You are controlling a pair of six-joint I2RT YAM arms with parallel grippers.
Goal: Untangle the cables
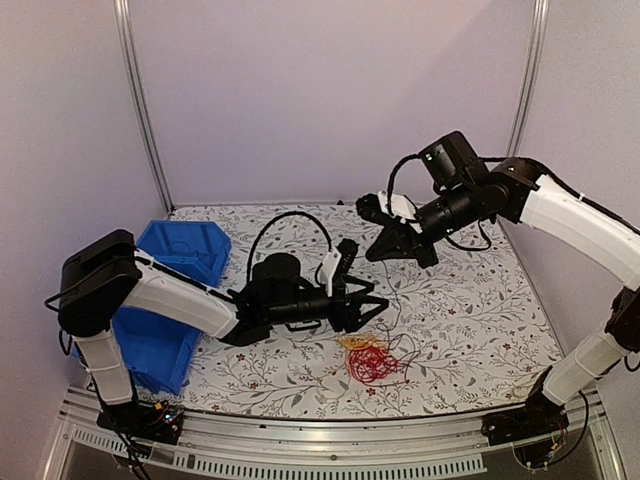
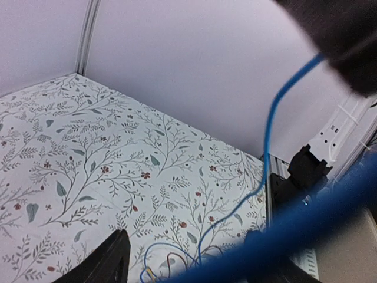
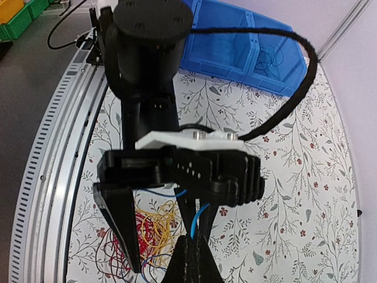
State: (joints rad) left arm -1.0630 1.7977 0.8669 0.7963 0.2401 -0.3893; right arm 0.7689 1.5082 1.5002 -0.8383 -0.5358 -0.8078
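Right gripper pinched tight on blue cable, up above the table; the cable drops from it to the tabletop. Left gripper has jaws wide and sits low at 7 o'clock of the right one. A blurred blue strand crosses by its fingers in the left wrist view; contact can't tell. Red-yellow cable clump lies on the table at 6 o'clock of left gripper, near the front edge. Blue bin at table's 9 o'clock.
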